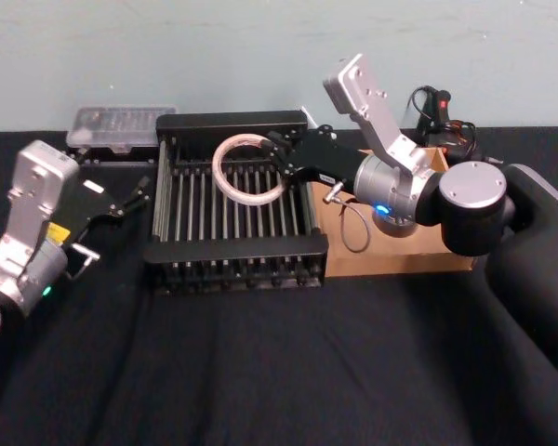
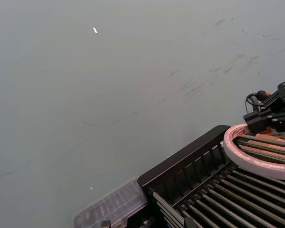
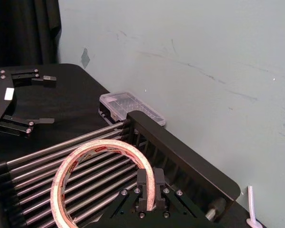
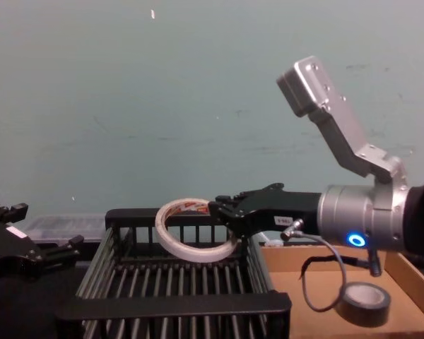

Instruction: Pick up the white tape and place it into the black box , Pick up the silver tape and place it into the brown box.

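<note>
Black-draped table, pale green wall behind. Right gripper pinching rim of white tape, ring hanging tilted directly over black box interior, clear of bars. Left gripper idling beside box, fingers spread. Silver tape lying in brown box.

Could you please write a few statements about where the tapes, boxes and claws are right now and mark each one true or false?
1. The right claw is shut on the white tape above the black box. True.
2. The silver tape lies in the black box. False: it rests in the brown box.
3. The left claw grips the silver tape. False: it is open and empty, beside the black box on the robot's left.
4. The white tape lies flat on the box's bars. False: it is held tilted, above them.
5. The brown box sits on the black box's right side. True.
</note>
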Robot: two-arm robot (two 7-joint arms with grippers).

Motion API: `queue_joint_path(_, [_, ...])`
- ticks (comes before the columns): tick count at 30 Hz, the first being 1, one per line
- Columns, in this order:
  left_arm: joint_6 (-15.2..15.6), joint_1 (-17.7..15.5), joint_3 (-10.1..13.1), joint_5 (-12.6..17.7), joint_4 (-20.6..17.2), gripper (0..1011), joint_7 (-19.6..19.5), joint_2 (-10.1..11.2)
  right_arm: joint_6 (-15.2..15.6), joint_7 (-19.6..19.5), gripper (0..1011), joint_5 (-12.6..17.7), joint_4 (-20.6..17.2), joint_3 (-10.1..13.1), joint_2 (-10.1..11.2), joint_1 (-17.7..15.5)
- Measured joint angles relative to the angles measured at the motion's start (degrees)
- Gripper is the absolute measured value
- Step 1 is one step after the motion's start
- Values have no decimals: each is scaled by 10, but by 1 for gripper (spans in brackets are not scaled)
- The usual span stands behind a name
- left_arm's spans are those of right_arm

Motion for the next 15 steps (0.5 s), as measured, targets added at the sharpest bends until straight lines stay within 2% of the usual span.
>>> queue_joint_path(10, [0,0,0,0,0,1001,0,0,-15,3,98,-11,51,0,-22,26])
queue_joint_path(15, [0,0,0,0,0,1001,0,0,-16,4,98,-11,54,0,-23,28])
